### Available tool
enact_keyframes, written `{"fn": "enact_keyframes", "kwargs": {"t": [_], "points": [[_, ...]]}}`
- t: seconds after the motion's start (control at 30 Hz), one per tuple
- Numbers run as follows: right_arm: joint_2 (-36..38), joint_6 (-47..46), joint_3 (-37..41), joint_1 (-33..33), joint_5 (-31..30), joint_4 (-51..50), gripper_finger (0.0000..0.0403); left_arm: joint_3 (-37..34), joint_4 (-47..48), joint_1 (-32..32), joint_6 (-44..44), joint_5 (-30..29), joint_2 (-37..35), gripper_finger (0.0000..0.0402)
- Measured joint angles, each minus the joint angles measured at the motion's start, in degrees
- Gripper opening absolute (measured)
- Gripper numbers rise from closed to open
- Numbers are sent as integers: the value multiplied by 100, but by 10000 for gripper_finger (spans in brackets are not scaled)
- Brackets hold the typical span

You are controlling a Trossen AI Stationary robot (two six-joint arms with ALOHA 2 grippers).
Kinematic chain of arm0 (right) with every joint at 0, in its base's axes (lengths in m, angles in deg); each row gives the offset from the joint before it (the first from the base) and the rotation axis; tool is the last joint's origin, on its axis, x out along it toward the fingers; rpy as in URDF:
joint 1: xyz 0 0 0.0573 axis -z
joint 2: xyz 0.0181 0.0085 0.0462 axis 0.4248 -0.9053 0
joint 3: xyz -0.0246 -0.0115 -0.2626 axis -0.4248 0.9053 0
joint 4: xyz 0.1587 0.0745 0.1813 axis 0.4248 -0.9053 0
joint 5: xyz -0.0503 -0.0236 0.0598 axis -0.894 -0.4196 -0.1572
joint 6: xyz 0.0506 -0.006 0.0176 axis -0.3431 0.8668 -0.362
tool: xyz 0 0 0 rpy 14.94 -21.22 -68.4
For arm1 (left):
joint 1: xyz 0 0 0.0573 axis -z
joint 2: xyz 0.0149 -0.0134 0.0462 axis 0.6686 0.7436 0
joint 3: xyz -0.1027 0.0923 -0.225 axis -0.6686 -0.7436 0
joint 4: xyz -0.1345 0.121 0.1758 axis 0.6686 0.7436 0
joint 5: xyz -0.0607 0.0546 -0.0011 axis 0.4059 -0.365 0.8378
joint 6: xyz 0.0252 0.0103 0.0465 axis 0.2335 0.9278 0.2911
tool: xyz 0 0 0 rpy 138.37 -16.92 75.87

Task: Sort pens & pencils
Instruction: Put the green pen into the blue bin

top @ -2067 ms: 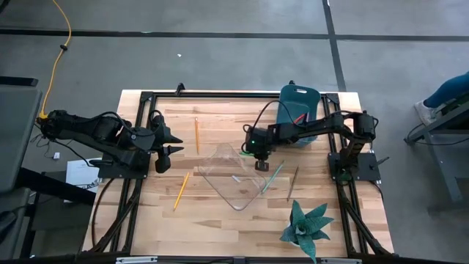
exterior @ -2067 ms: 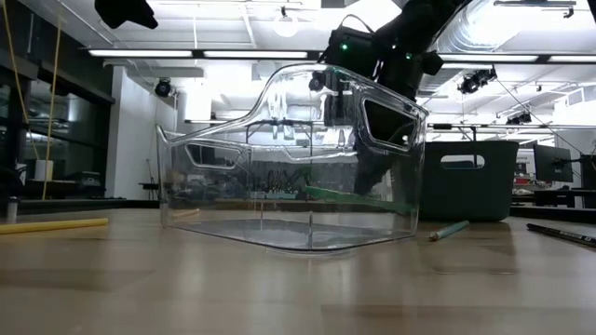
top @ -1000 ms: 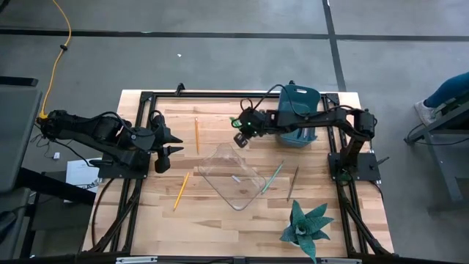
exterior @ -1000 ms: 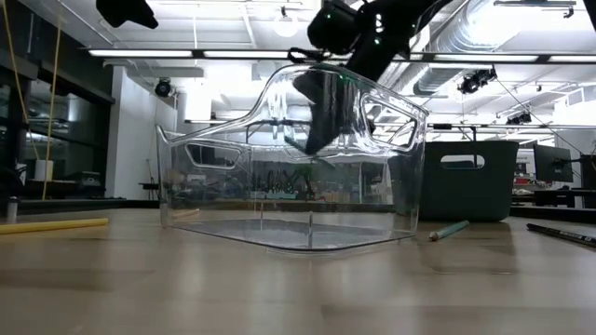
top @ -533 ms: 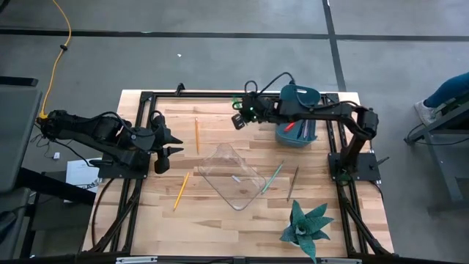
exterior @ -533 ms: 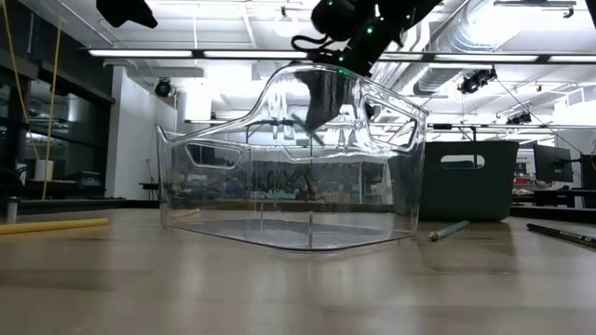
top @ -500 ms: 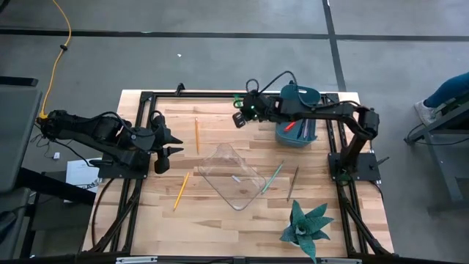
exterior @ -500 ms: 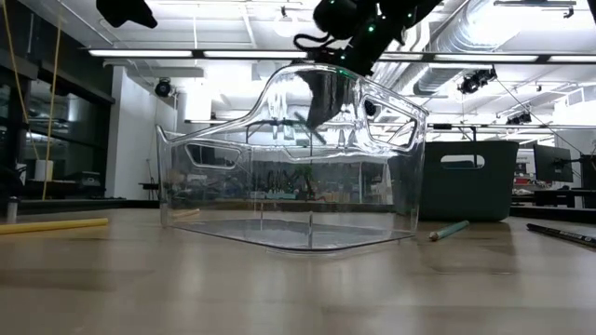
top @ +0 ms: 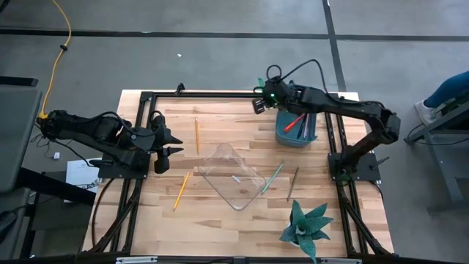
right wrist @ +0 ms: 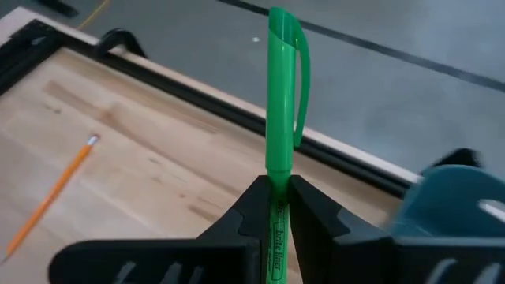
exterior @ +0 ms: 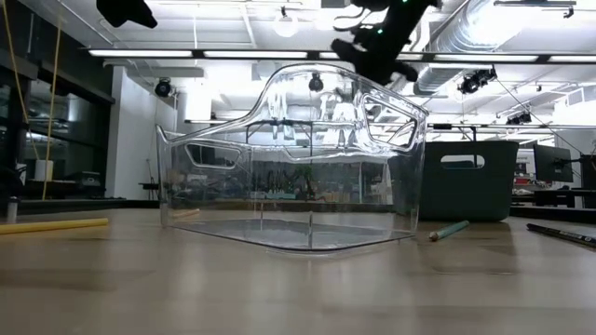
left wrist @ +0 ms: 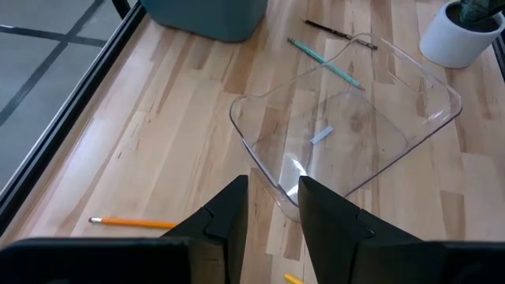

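Observation:
My right gripper [top: 258, 105] hangs high over the table's far side, just left of the teal bin [top: 297, 126], shut on a green pen [right wrist: 282, 95]. The bin holds a red-orange pen [top: 293, 122] and darker ones. Two yellow pencils [top: 196, 134] [top: 181, 189] lie flat on the table's left half. A teal pencil [top: 273, 178] and a dark pen [top: 292, 182] lie right of the clear container [top: 231, 176]. My left gripper [left wrist: 272, 213] waits open at the left side, above the table, with nothing between its fingers. My right gripper pinches the green pen's barrel [right wrist: 279, 162] between its two fingers, below the cap. The pen lies along the fingers, and its capped end with the clip [right wrist: 286, 31] sticks out past the fingertips. It is lifted clear of the table.
A potted plant [top: 304, 227] stands at the near right corner. The clear container sits mid-table with only a small label in it. Black frame rails [top: 220, 94] run along the far, left and right edges. Bare wood lies in front of the container.
My right gripper has risen from low beside the clear container with the green pen. It has gone toward the table's far edge, then right toward the teal bin, rolling its wrist as it went. It has stayed shut on the pen.

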Motion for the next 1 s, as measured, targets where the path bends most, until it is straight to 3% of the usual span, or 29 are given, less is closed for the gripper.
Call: {"fn": "enact_keyframes", "kwargs": {"t": [0.43, 0.73, 1.0], "points": [[729, -809, 4, -4, -731, -1907, 28, 0, 0, 0, 146, 0, 2, 101], [804, -1521, 13, -28, -536, -2859, 28, 0, 0, 0, 149, 0, 0, 101], [859, -1903, 451, 4, -11, -3026, 28, 0, 4, 1, 287, 77, 0, 101]]}}
